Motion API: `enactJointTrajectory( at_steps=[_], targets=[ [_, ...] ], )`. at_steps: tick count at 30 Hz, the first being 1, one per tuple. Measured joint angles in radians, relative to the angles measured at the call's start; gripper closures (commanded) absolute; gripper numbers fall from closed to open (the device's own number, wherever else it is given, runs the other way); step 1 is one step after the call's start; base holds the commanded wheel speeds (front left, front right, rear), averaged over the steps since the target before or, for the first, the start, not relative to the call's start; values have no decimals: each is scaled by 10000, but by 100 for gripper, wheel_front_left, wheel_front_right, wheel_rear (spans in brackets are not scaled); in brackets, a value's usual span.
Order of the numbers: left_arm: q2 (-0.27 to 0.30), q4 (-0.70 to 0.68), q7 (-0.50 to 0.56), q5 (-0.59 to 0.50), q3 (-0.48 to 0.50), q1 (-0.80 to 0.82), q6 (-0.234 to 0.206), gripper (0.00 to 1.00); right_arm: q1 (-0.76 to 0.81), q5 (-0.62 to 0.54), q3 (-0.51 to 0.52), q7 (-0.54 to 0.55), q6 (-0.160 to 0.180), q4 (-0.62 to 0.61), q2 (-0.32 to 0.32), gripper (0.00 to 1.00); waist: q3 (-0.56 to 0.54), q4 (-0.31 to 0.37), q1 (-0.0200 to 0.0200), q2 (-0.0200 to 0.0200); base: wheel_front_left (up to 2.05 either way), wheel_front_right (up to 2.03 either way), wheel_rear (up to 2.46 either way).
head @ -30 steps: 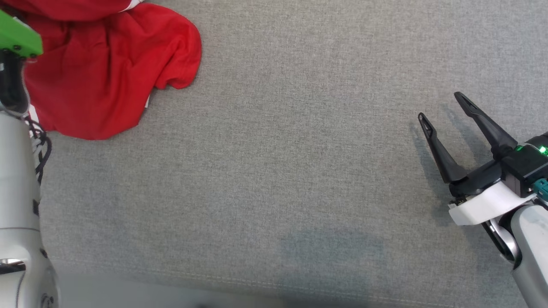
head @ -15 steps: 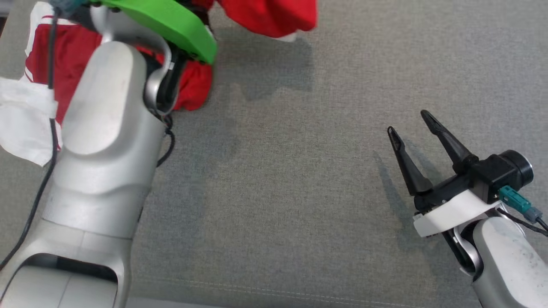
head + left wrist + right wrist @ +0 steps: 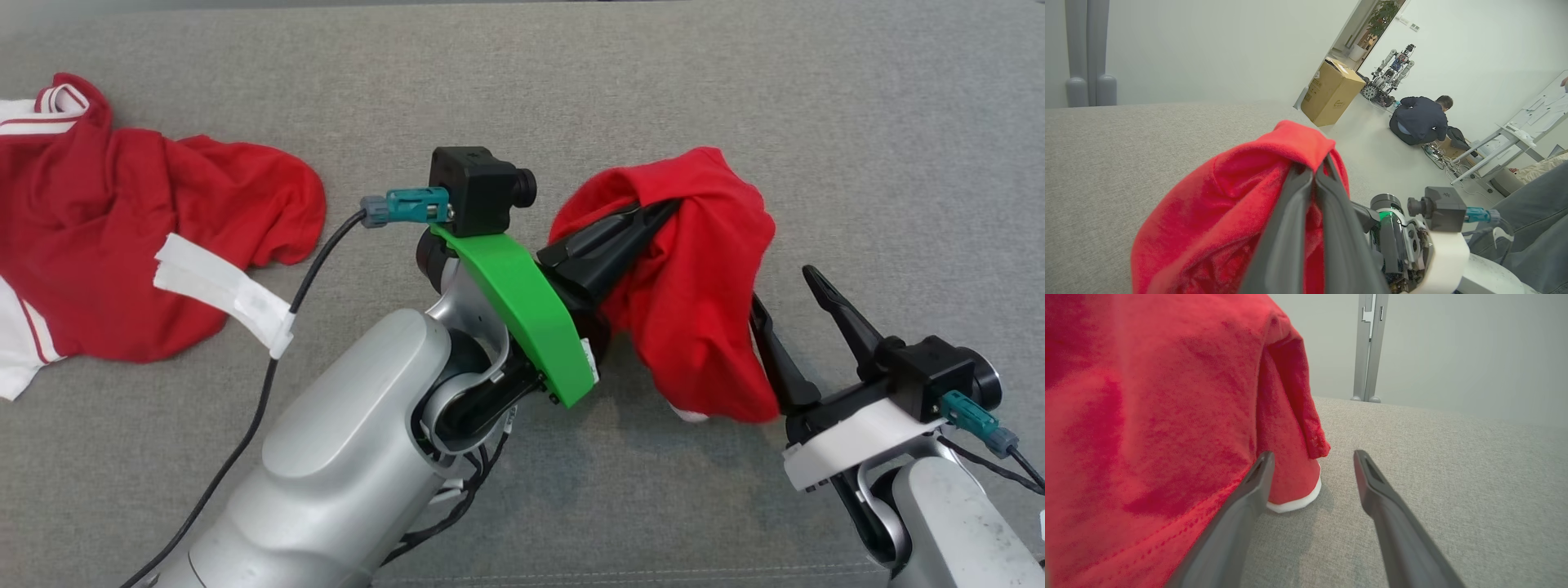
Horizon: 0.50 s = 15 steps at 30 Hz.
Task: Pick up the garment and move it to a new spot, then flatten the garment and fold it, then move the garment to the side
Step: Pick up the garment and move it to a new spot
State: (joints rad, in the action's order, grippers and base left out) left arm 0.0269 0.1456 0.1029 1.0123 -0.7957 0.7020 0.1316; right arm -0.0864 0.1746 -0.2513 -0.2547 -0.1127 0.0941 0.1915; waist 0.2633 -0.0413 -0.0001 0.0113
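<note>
Left gripper (image 3: 661,211) pinching garment (image 3: 694,310), right gripper (image 3: 781,286) wide, person (image 3: 1419,120) crouching in left wrist view

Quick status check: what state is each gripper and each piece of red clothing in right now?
held red garment: bunched, lifted, hanging from the left gripper.
left gripper: fingers shut on the held red garment.
right gripper: open, empty, beside the hanging cloth.
second red shirt: crumpled on the grey surface, untouched.
</note>
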Motion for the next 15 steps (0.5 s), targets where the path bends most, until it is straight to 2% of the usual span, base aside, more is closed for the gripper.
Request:
enactJointTrajectory(
  at_steps=[3, 8, 15],
  targets=[
    [15, -301, 174, 65, 52, -86, 0, 100, 148, 0, 161, 0, -2, 69, -6, 0, -135, 274, 0, 0, 0, 0, 0],
    [88, 337, 408, 35, 807, -595, -4, 100, 195, -2, 161, 0, -4, 117, -90, 0, -332, 679, 0, 0, 0, 0, 0],
    [581, 1419, 729, 163, 1413, -1117, -654, 100, 183, -8, -38, 0, -10, 113, -349, 0, -409, 1180, 0, 0, 0, 0, 0]
  ],
)
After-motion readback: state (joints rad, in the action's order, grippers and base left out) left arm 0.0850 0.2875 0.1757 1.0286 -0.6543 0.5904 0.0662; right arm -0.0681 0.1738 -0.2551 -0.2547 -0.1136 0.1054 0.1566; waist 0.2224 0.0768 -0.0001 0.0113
